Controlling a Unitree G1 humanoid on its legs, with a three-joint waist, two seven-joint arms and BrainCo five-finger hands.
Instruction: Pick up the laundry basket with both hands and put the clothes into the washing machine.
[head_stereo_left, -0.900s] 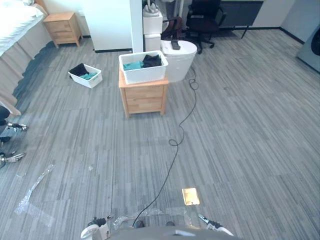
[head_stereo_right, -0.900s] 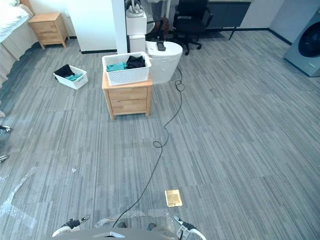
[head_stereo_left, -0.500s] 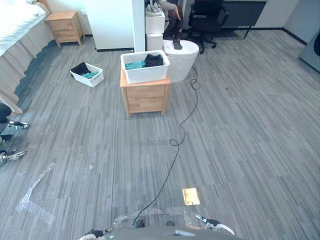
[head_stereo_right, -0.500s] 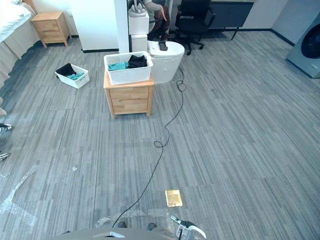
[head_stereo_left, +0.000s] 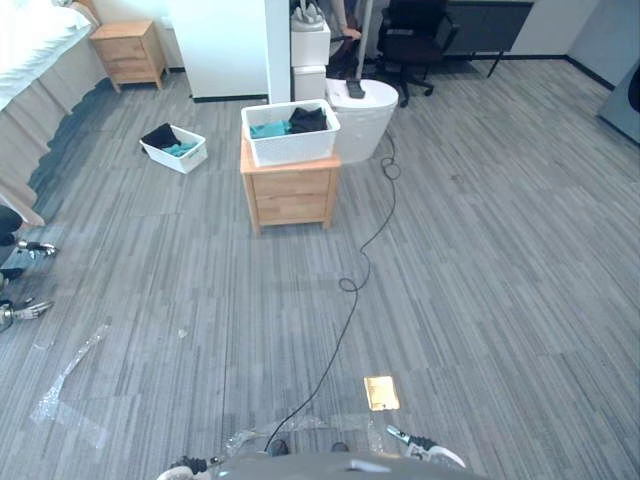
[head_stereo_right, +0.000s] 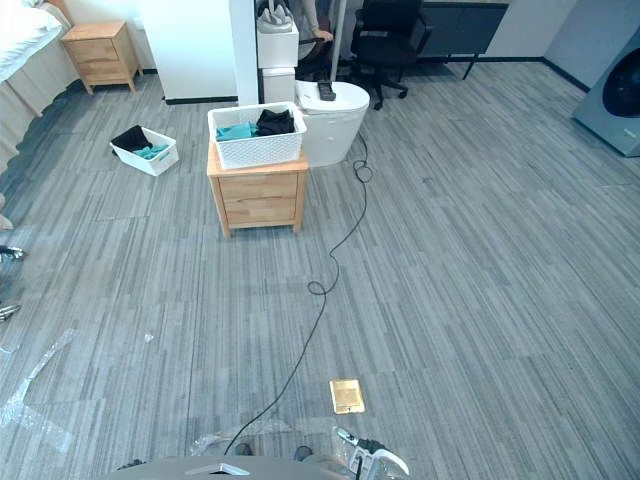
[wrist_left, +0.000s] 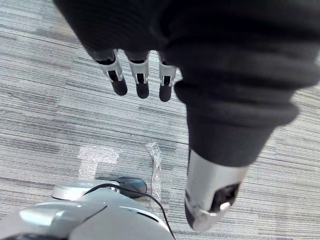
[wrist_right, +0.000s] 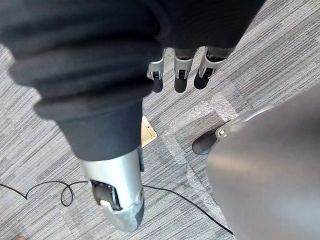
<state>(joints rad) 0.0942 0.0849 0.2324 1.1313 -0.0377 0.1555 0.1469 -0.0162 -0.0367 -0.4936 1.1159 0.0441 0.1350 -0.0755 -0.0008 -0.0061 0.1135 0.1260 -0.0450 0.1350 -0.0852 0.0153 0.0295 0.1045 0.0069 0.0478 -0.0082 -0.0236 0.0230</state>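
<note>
Your left robot hand (wrist_left: 142, 82) and right robot hand (wrist_right: 181, 75) both hang at your sides, fingers straight, holding nothing. All that's changed over the last second is the head view nudging a bit, so you've barely closed in. The laundry basket (head_stereo_left: 292, 150) with the clothes (head_stereo_left: 268, 130) sits on the wooden worktop (head_stereo_left: 290, 195), well ahead. The washing machine (head_stereo_right: 612, 100) is far right. Pickup hasn't started, I'd say.

Upright on a wooden nightstand (head_stereo_left: 290, 195): white laundry basket (head_stereo_left: 292, 148), open-topped, holding teal and black clothes (head_stereo_left: 300, 121). Well apart, at the room's right edge: grey washing machine (head_stereo_right: 615, 105) with dark round door.
</note>
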